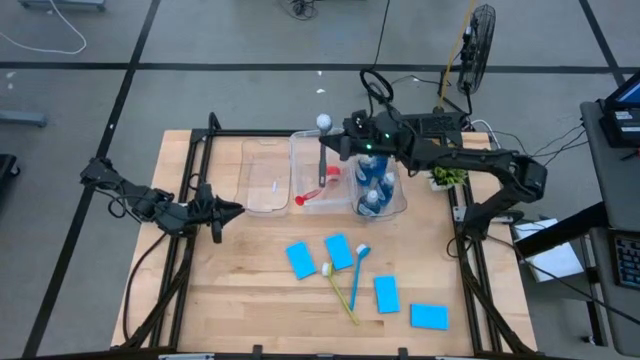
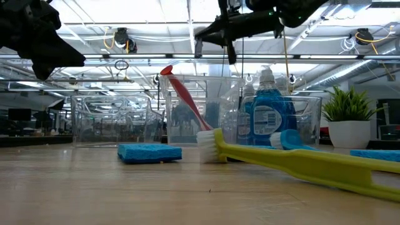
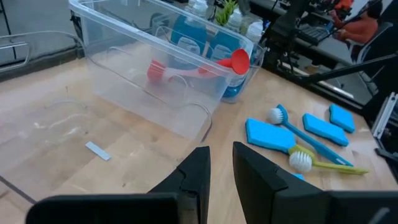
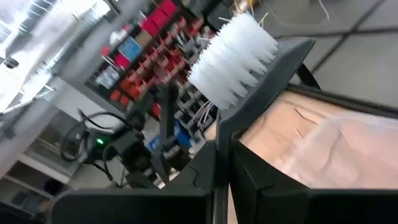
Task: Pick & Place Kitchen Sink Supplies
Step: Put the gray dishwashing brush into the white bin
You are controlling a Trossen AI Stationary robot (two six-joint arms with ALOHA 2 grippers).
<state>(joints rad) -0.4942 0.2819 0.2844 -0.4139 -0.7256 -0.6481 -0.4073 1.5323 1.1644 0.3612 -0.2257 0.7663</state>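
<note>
Holding a grey brush over the bin, my right gripper is clamped on its handle, white bristle head at about twelve o'clock from the fingers in the high view and the long axis running twelve-to-six. Directly below, toward six, sits the clear bin that already has the red brush in it. I judge the coming move turns on that drop: the handle end points down into the bin's left half, beside the red brush, so a straight lowering should seat it.

My left gripper hangs at about nine o'clock from the bin, over the near edge of the empty tray, fingers nearly together and holding nothing.

At five to six o'clock from the bin, on bare table, lie the blue brush and yellow-green brush, crossing, amid four sponges. Both arms are about equally far from that cluster; the left is free.
</note>
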